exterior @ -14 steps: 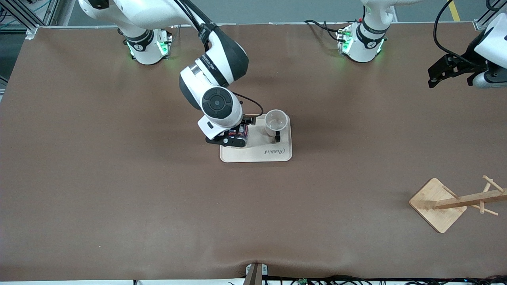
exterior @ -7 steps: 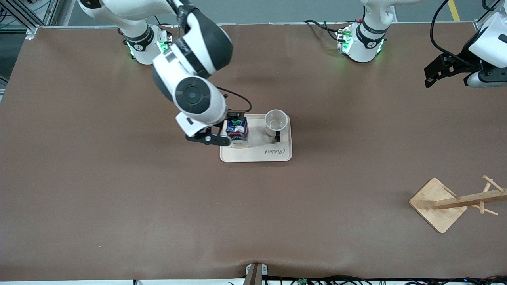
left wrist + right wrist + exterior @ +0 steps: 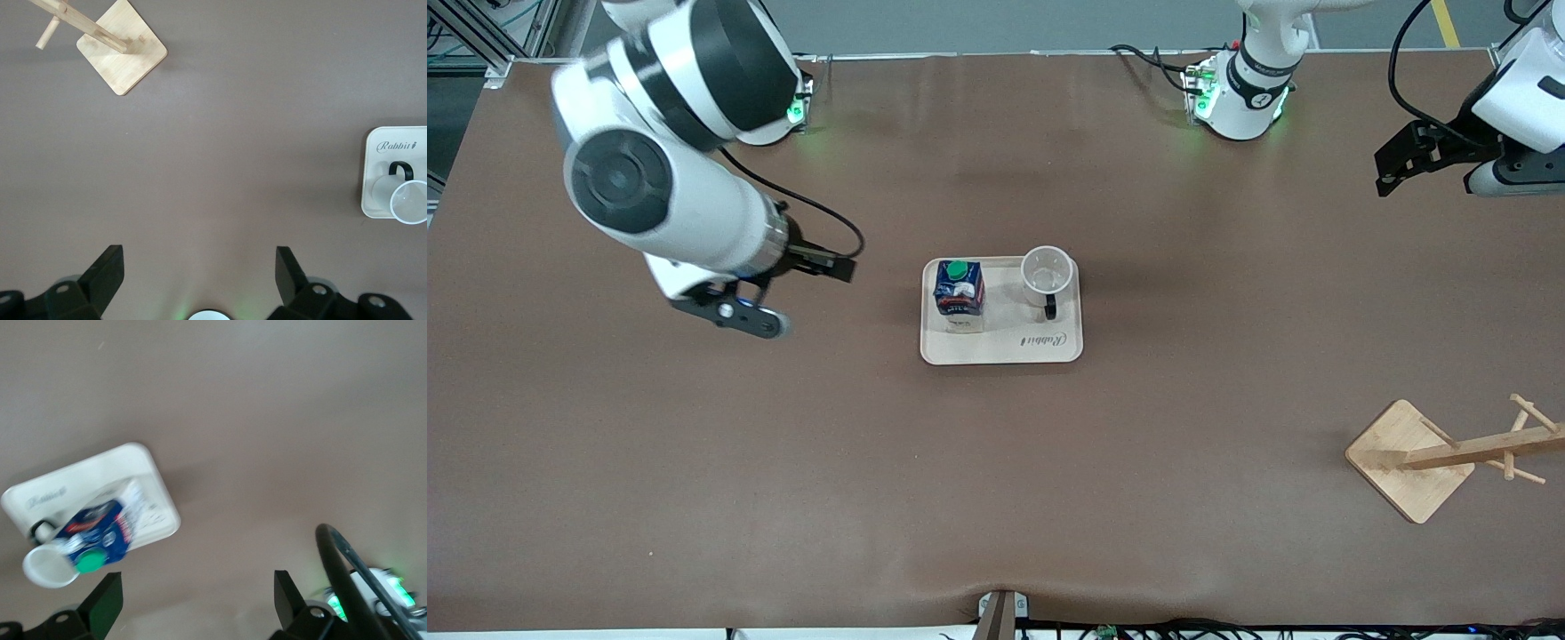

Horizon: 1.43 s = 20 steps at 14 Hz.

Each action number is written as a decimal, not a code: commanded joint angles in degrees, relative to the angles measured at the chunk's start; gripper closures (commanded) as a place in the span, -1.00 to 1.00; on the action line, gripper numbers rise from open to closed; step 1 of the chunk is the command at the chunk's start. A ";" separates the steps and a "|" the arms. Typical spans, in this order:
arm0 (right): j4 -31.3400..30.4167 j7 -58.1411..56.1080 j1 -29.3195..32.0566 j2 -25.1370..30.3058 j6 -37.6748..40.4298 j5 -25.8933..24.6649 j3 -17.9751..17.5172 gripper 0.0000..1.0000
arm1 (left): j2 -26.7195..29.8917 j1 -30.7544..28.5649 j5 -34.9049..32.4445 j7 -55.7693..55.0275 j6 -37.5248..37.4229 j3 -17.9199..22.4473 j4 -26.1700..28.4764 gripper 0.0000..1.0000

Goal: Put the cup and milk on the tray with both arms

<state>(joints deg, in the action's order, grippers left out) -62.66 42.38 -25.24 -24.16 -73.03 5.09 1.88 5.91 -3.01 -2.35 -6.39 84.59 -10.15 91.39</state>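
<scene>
Milk [image 3: 959, 287] and cup [image 3: 1046, 271] both stand upright on the tray [image 3: 1005, 349], side by side, the milk toward the right arm's end. Right gripper [image 3: 783, 289] hangs empty with fingers spread over bare table, well apart from the tray. Left gripper [image 3: 1403, 165], also spread and empty, waits over its own end of the table. Neither needs to reach in, as the task looks finished.

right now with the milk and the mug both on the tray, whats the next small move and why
Probably none beyond parking the arms: the milk carton and white mug both stand upright on the cream tray. The right gripper and left gripper are open, empty and off the tray.
</scene>
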 commanded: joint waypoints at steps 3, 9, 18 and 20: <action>-17.20 -11.75 6.41 13.32 -7.19 -3.33 -0.65 -1.00 | 1.03 -0.33 1.38 0.68 0.05 -0.14 0.81 -1.00; -29.54 -24.49 15.37 23.02 -14.16 -4.65 -0.56 -1.00 | 1.03 -0.42 1.38 0.68 0.05 -0.14 0.72 -1.00; -26.03 -44.58 26.56 22.93 -12.14 -4.30 -0.65 -1.00 | 1.12 -0.33 1.38 -0.11 -0.22 -0.22 0.72 -1.00; -25.15 -43.88 26.47 22.93 -10.48 -3.78 -0.65 -1.00 | 1.12 -0.33 1.38 0.06 -0.22 -0.22 0.63 -1.00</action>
<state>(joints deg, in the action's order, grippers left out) -88.80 -1.62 0.73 -1.98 -85.43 1.14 2.03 5.91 -3.02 -2.32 -6.44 84.55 -10.19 91.47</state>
